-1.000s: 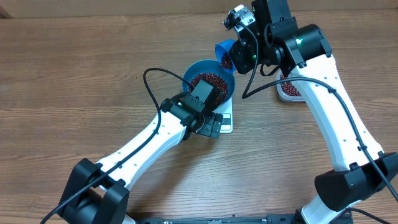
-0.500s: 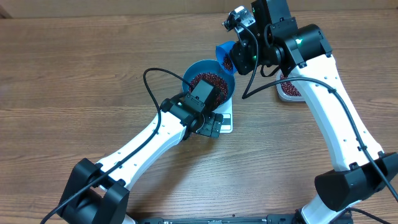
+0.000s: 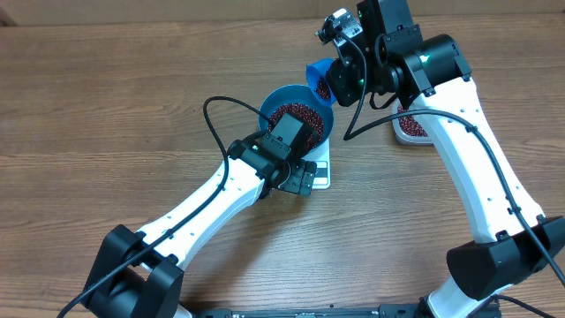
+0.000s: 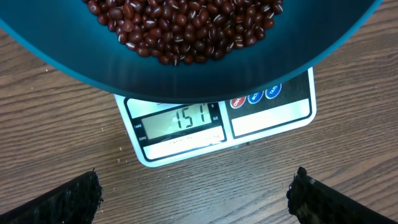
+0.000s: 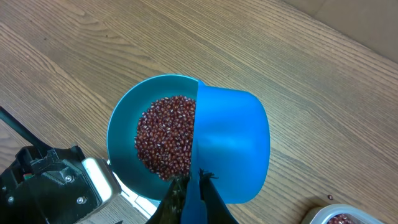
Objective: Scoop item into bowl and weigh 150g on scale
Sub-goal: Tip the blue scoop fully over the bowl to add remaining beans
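Note:
The blue bowl [image 3: 281,99] stands on the white scale [image 3: 322,174] and holds a heap of red-brown beans [image 3: 298,113]. In the left wrist view the bowl [image 4: 186,78] with its beans [image 4: 186,25] overhangs the scale [image 4: 267,121], whose display reads 151. My left gripper [image 3: 297,176] [image 4: 196,186] is open just in front of the scale, with only bare table between its fingers. My right gripper [image 5: 199,198] is shut on the handle of a small blue scoop [image 5: 233,149] [image 3: 318,72], held over the bowl's [image 5: 124,134] far right rim.
A white plastic tub [image 3: 411,129] [image 5: 329,218] holding more beans sits right of the bowl, partly under the right arm. The left arm reaches in from the front left. A black cable [image 3: 216,119] loops left of the bowl.

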### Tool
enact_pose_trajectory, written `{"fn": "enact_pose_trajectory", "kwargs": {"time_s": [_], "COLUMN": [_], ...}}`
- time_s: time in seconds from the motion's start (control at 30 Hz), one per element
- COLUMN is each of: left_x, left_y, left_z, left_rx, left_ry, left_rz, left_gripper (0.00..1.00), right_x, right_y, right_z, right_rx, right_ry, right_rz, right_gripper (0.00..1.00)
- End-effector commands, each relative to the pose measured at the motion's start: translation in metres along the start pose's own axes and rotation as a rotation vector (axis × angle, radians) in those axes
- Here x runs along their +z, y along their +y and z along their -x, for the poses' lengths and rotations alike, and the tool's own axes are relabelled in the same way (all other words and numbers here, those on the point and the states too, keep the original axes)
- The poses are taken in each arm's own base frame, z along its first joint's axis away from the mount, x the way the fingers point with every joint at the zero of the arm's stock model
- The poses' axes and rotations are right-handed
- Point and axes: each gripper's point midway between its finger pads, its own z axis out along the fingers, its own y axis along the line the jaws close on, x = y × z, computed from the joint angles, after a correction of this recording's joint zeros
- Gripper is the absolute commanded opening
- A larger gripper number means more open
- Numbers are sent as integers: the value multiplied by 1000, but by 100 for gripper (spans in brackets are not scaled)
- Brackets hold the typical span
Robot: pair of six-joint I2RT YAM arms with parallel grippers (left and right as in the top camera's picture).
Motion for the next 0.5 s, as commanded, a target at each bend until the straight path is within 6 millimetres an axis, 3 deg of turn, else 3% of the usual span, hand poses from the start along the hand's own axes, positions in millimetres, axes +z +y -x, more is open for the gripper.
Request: {"fn": "enact_pose_trajectory", "kwargs": {"time_s": [0.0,0.47], "left_x": [2,2], "left_y": [5,5], "left_z": [-1,-1], "left_rx": [-7,-6], "left_ry": [2,2], "left_rz": [20,20], "left_gripper": [99,99], "right_x": [-8,-7], "right_y": [2,4], "right_z": [11,11], "right_rx": [-8,-4], "right_ry": [-34,-35], "right_rz": [-2,6], "right_gripper": [4,4]}}
